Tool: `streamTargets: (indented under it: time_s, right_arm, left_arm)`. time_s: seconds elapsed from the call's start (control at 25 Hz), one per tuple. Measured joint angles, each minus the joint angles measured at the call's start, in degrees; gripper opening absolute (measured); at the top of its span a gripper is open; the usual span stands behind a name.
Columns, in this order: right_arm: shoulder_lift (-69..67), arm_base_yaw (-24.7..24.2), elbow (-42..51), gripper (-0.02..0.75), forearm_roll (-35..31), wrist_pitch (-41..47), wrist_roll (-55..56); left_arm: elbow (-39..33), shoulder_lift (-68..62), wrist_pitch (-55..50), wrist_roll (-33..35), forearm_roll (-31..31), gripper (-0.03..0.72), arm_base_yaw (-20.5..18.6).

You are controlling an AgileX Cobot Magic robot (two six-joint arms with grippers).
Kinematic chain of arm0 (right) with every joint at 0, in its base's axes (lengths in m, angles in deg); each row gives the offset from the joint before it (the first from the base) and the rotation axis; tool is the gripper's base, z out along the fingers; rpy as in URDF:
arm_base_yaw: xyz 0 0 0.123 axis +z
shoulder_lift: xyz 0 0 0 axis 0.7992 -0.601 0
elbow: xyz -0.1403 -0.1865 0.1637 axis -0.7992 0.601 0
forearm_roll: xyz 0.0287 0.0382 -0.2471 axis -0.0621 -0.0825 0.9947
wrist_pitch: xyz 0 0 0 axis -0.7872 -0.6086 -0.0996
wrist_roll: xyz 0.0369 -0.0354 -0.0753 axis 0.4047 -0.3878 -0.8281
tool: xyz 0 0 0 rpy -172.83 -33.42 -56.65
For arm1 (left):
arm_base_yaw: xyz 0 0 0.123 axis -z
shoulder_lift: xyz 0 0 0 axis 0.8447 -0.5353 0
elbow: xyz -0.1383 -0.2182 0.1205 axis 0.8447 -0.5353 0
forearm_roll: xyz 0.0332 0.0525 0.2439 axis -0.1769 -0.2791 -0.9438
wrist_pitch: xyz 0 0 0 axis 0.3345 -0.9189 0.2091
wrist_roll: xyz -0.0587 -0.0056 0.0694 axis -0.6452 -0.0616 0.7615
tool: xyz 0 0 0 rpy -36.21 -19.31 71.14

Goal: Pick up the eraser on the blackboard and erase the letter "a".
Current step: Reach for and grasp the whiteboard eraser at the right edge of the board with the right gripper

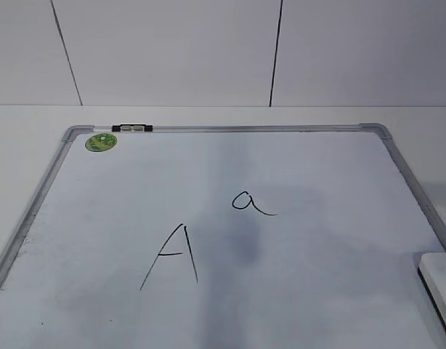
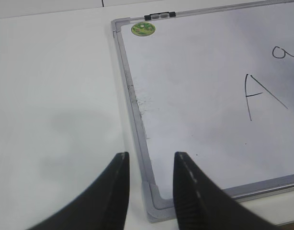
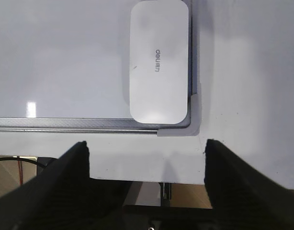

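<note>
The right gripper [image 3: 146, 148] has its two black fingers spread wide apart, holding nothing and touching nothing; it hangs over the bare white table [image 3: 247, 72] just off the near edge of the blackboard [image 3: 65, 62]. The left gripper [image 2: 151, 160] is parted too, though more narrowly, its dark fingers straddling the grey corner piece [image 2: 154, 206] at the board's near left corner, and whether they touch it I cannot tell from here; it grips nothing either. The eraser [image 3: 159, 61] lies flat on the board, white side up, tucked into the near right corner right beside the silver frame, with the small grey word "deli" printed on its top and read sideways in the right wrist view. It sits ahead of the open right gripper, roughly in line with the gap between the fingers but apart from them, with the board's frame and a strip of table between. From the exterior view only a sliver of it shows at the right edge. On the board, the letter "a" [image 1: 250, 203] stands in thin black marker near the middle, its tail trailing right, and a larger capital "A" [image 1: 172, 256] sits lower left of it. A round green sticker [image 1: 101, 142] marks the far left corner, its print too small to read.
</note>
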Motion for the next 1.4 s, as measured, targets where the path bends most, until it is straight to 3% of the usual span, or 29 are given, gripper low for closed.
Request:
streamTargets:
  time_s: [1.4]
  right_arm:
    - [-21.24, 0.00, -0.10, 0.592, -1.48, -4.01, -2.05]
  left_arm:
    - [0.00, 0.00, 0.00, 0.00, 0.10, 0.235, 0.00]
